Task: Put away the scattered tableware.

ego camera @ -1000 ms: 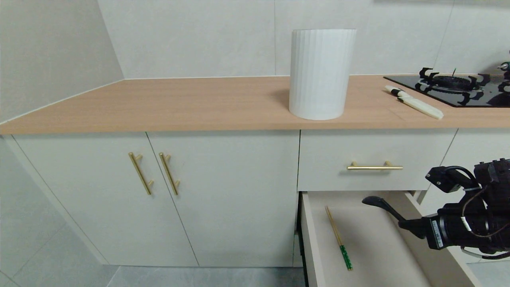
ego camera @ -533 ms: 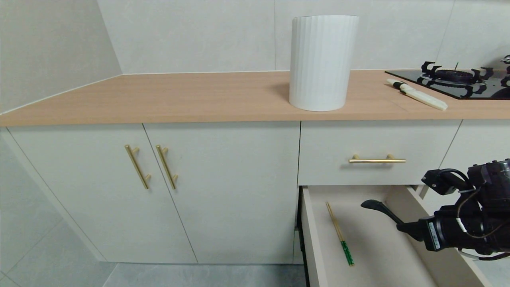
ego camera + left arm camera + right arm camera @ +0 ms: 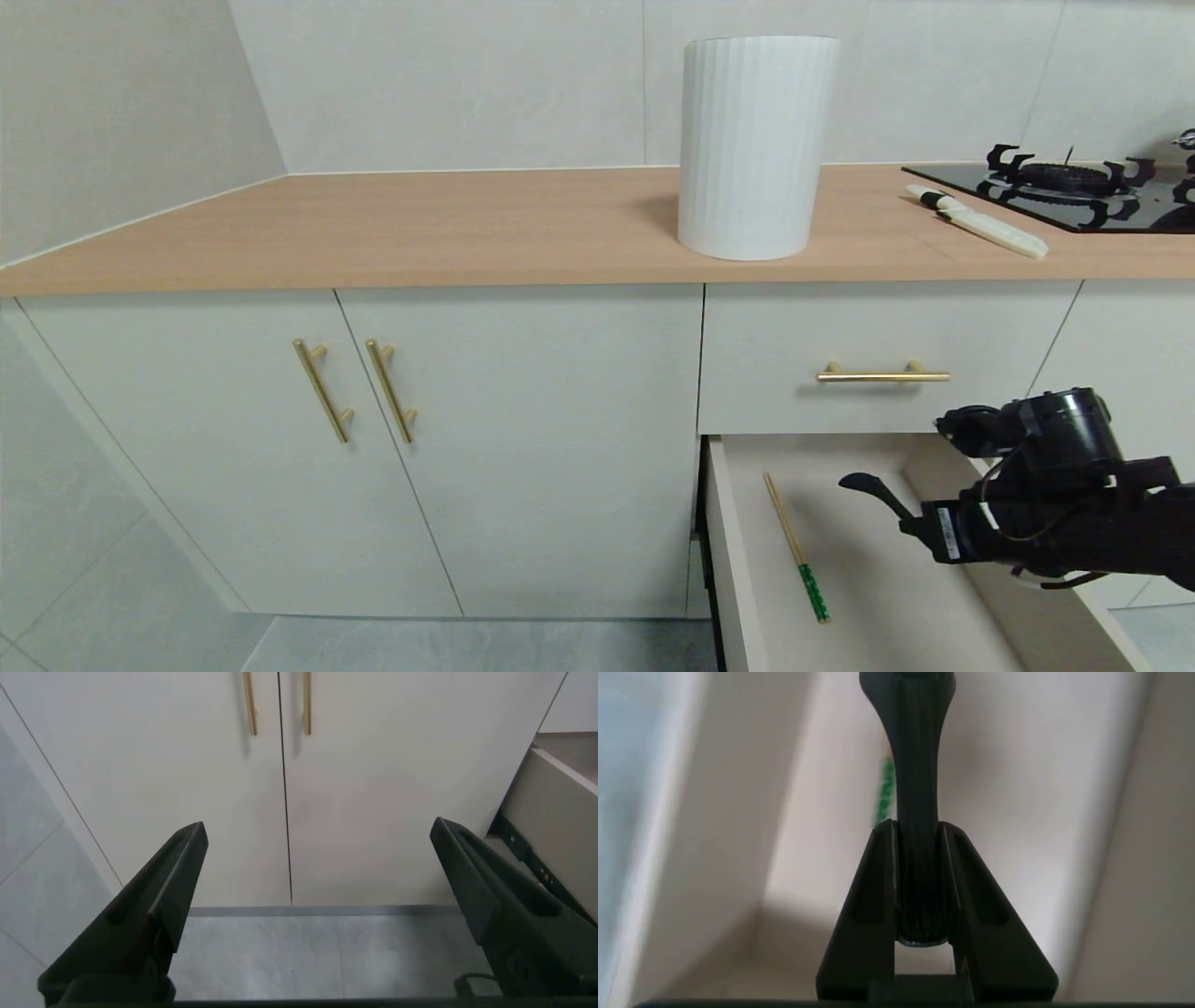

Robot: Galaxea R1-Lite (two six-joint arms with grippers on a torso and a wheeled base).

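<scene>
Gaping wide with nothing between its fingers, the left hand (image 3: 318,835) faces the plain pale cupboard doors (image 3: 374,784) low on the left. To the right, the right hand (image 3: 924,539) is closed tight on the handle end of a black spoon (image 3: 868,487), which juts out over the open drawer (image 3: 738,560). The spoon looks like smooth, stiff plastic and is probably light. A grip this far back on so slim and rounded a handle could let it swivel, so a hold nearer the middle would be steadier. Inside the matt beige drawer, towards its left side, lies a pair of thin wooden chopsticks (image 3: 794,555) with green ends. They are light, rigid and apt to roll. Farther off, the wood-grain counter (image 3: 467,233) carries a tall white ribbed canister (image 3: 754,149) and, to its right, a cream knife (image 3: 980,231) just beside the glossy black hob (image 3: 1064,191).
</scene>
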